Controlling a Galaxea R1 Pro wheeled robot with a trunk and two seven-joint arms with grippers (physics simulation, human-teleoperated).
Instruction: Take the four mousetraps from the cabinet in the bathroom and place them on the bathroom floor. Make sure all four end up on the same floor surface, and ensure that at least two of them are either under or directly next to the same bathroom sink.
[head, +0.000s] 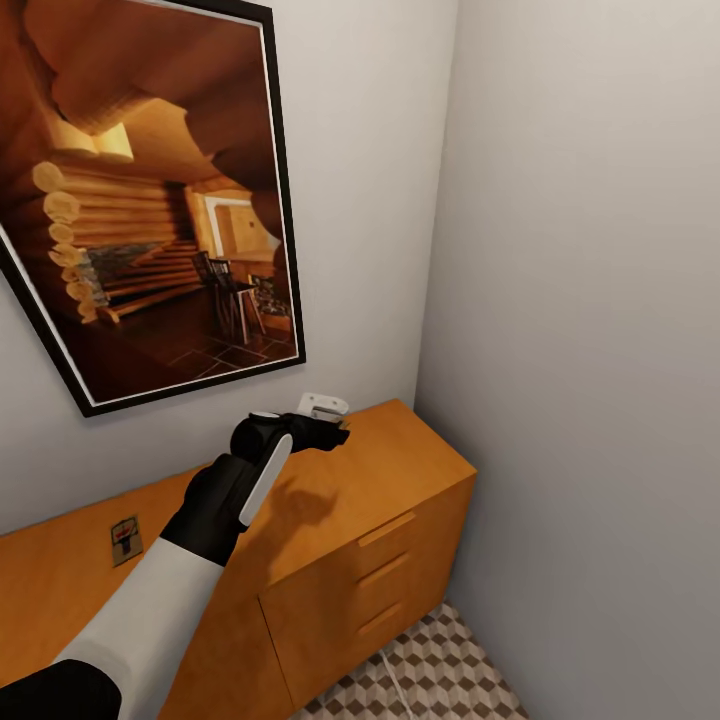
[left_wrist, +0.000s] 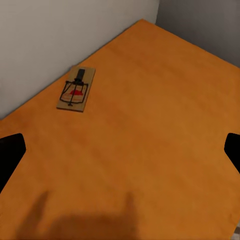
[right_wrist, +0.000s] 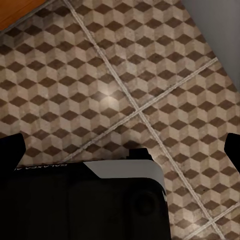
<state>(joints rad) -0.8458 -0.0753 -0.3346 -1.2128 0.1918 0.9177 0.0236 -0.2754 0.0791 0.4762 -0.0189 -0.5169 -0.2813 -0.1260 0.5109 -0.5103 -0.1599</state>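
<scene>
1. A mousetrap (left_wrist: 76, 89) lies flat on the cabinet (head: 400, 470) top, which serves as the worktop here. In the left wrist view it sits in the upper left of the frame, close to the wall; nothing touches it.
2. Its long axis runs from lower left to upper right in that view, slightly tilted off vertical, with the dark metal parts and a red spot facing up.
3. In the head view a mousetrap (head: 125, 540) shows at the lower left of the frame, on the worktop near the wall.
4. The left gripper (head: 325, 425) hovers above the worktop near the frame's centre. Its jaws stand apart and empty: two dark tips sit at the left and right edges of the wrist view, and the trap lies ahead of them, toward the left tip and the wall.
5. The left arm is clearly the nearer; I judge the coming reach must shift toward the wall and descend.
6. The right wrist view looks down on the bathroom floor (right_wrist: 125, 75); dark tips at both frame edges suggest open, empty jaws.
</scene>
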